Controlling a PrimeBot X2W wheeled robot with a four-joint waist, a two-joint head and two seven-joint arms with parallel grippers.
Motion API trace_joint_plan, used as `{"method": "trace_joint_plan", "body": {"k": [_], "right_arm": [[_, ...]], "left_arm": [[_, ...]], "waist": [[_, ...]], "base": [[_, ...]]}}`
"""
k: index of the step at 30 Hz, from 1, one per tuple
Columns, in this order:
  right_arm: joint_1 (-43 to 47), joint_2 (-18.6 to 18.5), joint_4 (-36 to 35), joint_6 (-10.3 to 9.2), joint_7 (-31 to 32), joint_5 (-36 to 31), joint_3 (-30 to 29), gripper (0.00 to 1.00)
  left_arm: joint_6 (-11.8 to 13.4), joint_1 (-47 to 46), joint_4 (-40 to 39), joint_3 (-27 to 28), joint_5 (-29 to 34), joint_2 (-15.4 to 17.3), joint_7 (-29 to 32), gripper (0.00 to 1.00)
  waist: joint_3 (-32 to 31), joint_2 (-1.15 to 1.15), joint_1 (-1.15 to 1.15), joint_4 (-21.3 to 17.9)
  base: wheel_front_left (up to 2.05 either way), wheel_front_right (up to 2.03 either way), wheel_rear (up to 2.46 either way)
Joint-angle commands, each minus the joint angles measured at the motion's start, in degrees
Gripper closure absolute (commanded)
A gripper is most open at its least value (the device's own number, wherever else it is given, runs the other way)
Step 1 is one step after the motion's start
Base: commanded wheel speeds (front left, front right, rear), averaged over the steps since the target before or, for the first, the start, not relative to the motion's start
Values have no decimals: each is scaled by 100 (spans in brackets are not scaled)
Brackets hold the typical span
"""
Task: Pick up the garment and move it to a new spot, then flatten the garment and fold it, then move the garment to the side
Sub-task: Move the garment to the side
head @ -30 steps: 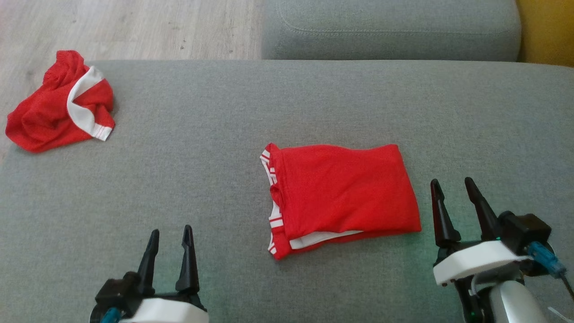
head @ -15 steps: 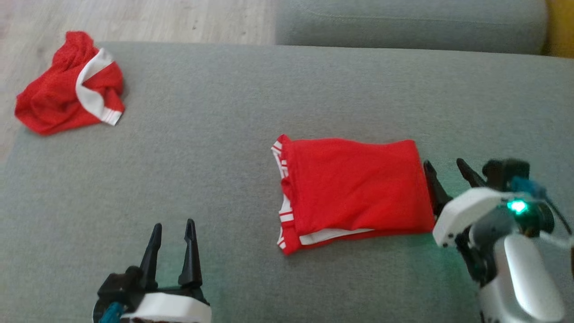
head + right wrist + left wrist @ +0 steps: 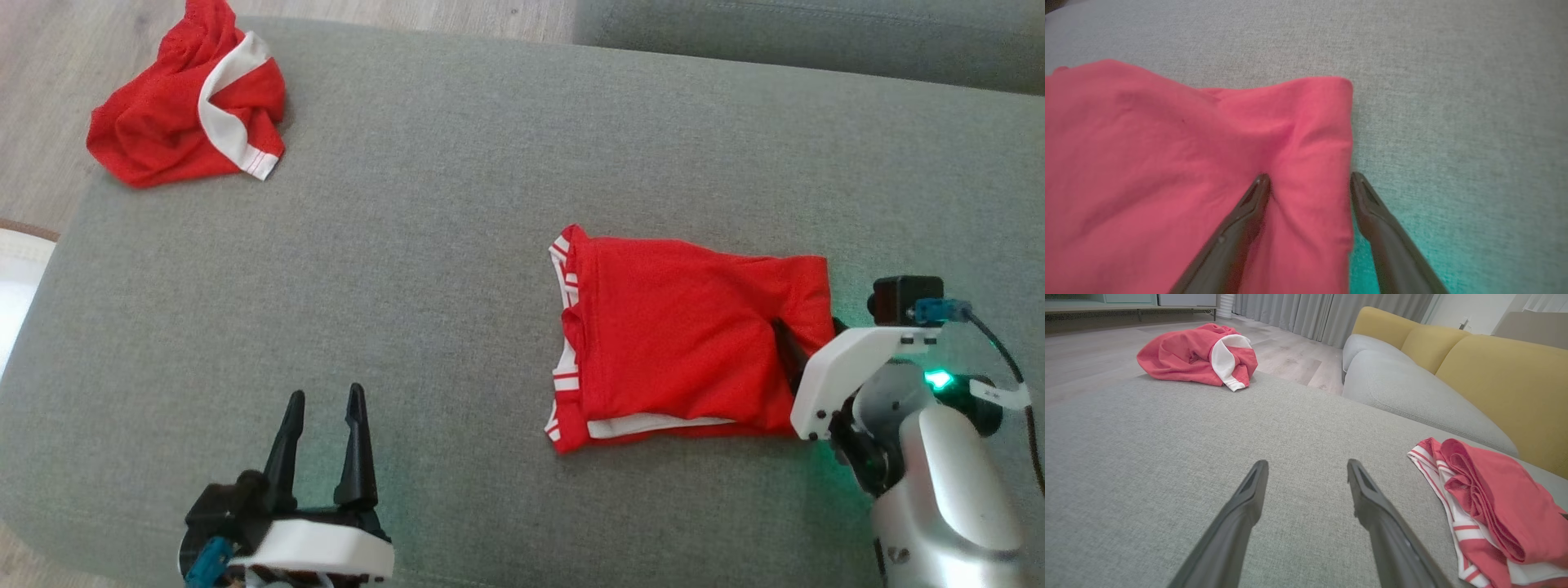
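Note:
The folded red garment (image 3: 678,327) with white striped trim lies flat on the grey cushion (image 3: 408,245), right of centre. My right gripper (image 3: 808,335) is open at its right edge. In the right wrist view one finger (image 3: 1249,212) presses into the red garment (image 3: 1167,163), creasing it. The other finger (image 3: 1372,212) rests on the cushion just outside the hem, and the right gripper (image 3: 1309,177) straddles the edge strip. My left gripper (image 3: 325,396) stands open over bare cushion at the lower left, well apart from the garment (image 3: 1494,498); the left gripper (image 3: 1306,463) holds nothing.
A second red garment (image 3: 188,106) with a white band lies crumpled at the cushion's far left corner, also the crumpled garment (image 3: 1196,355). Another grey seat cushion (image 3: 816,41) borders the far edge, with a yellow sofa back (image 3: 1494,367) behind. Wooden floor (image 3: 65,49) lies beyond the left edge.
The head camera has turned, shifting the whole picture. My right gripper has advanced leftward from beside the garment onto its right edge, wrinkling the cloth. The left gripper has stayed put.

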Motion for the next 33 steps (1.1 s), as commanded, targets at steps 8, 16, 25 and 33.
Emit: {"method": "trace_joint_plan", "body": {"k": [8, 16, 25, 33], "right_arm": [[-351, -69, -20, 39, -165, 98, 209, 100], [-821, -367, -338, 39, -487, 6, 37, 100], [-1204, -626, -781, 39, -471, 111, -164, 100], [-1678, -484, -702, 39, -706, 263, 80, 100]], "left_arm": [[-80, -159, -171, 245, 137, -56, -71, 0], [-141, -259, -365, 215, 262, -50, -71, 0], [-107, -542, -741, 206, 421, 138, 41, 0], [-104, -846, -1000, 116, 555, 329, 350, 0]], "waist": [[103, 0, -1, -138], [358, 0, -1, -999], [880, 0, -1, -2446], [1280, 0, -1, -3086]], "base": [[0, 0, 0], [0, 0, 0], [0, 0, 0], [0, 0, 0]]}}
